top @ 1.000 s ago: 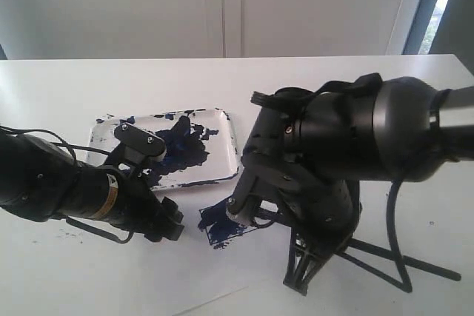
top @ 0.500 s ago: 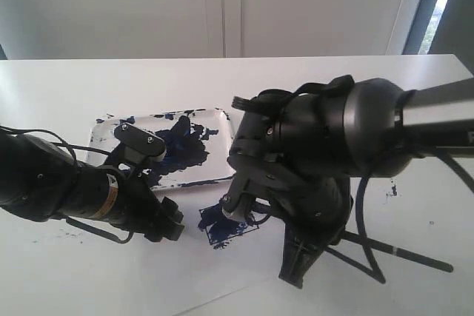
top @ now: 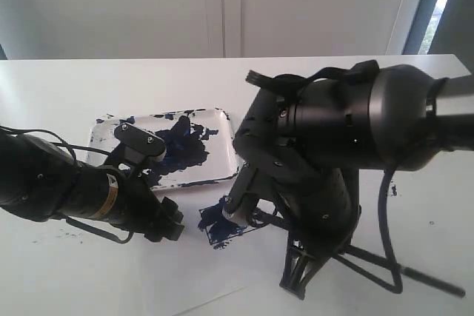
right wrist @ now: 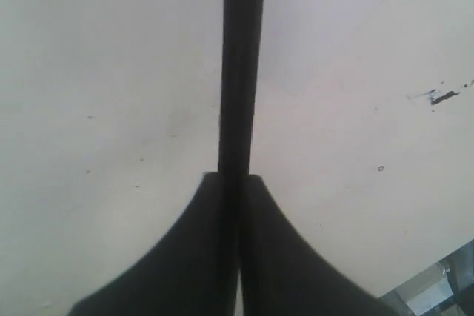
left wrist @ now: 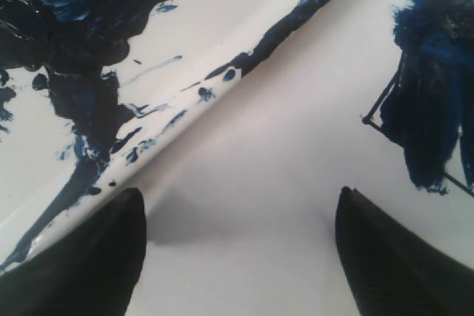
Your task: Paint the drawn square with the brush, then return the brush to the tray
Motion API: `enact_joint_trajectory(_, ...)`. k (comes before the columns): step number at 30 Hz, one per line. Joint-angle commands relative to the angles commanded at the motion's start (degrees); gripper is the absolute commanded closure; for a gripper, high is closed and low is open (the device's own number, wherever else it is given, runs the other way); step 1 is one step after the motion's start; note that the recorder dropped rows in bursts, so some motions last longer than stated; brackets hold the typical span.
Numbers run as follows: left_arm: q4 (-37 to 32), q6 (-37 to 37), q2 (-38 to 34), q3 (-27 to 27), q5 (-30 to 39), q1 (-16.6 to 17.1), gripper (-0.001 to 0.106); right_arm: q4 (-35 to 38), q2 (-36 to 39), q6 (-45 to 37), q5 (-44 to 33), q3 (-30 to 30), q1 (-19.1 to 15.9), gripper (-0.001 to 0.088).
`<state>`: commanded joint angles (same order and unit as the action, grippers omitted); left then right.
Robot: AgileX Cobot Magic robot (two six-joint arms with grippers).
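One brush (right wrist: 237,72) pinched by the right gripper (right wrist: 233,177), tray (top: 218,149) just past the drawn square (top: 222,223)

The handle is clamped between the pressed-together right jaws and runs crosswise to them. The square, largely smeared blue, lies near the tray's long side. The left gripper (left wrist: 241,196) is held over bare worktop (left wrist: 259,183) between the two, jaws spread and empty.

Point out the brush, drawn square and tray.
brush (right wrist: 241,72), right wrist view, on its black shaft.
drawn square (left wrist: 429,109), left wrist view, on its blue-painted inside.
tray (top: 218,160), exterior view, bare right end.
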<state>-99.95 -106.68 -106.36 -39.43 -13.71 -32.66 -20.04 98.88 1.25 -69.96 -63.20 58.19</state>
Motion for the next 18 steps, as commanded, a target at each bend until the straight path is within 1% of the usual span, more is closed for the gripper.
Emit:
enact_joint_trajectory(6, 0.0, 0.0, 0.0, 0.0, 0.0, 0.0, 0.03, 4.0, 0.0, -2.0, 0.0, 0.0, 0.0, 0.0868)
enact_joint_trajectory(10, 0.0, 0.0, 0.0, 0.0, 0.0, 0.0, 0.03, 2.2, 0.0, -1.9, 0.0, 0.0, 0.0, 0.0868)
enact_joint_trajectory(11, 0.0, 0.0, 0.0, 0.0, 0.0, 0.0, 0.03, 1.9, 0.0, -0.8, 0.0, 0.0, 0.0, 0.0868)
enact_joint_trajectory(13, 0.0, -0.1, 0.0, 0.0, 0.0, 0.0, 0.03, 1.2, 0.0, 3.1, 3.5, 0.0, 0.0, 0.0867)
enact_joint_trajectory(14, 0.0, -0.1, 0.0, 0.0, 0.0, 0.0, 0.03, 1.1, 0.0, 5.3, 5.3, 0.0, 0.0, 0.0846)
enact_joint_trajectory(15, 0.0, -0.1, 0.0, 0.0, 0.0, 0.0, 0.03, 1.1, 0.0, 6.0, 6.3, 0.0, 0.0, 0.0792)
enact_joint_trajectory(16, 0.0, -0.1, 0.0, 0.0, 0.0, 0.0, 0.03, 1.0, 0.0, 6.8, 7.1, 0.0, 0.0, 0.072)
enact_joint_trajectory(17, 0.0, -0.1, 0.0, 0.0, 0.0, 0.0, 0.03, 1.0, 0.0, 6.8, 7.9, 0.0, 0.0, 0.0627)
enact_joint_trajectory(18, 0.0, -0.2, 0.0, 0.0, 0.0, 0.0, 0.03, 1.0, 0.0, 6.8, 8.4, 0.0, 0.0, 0.051)
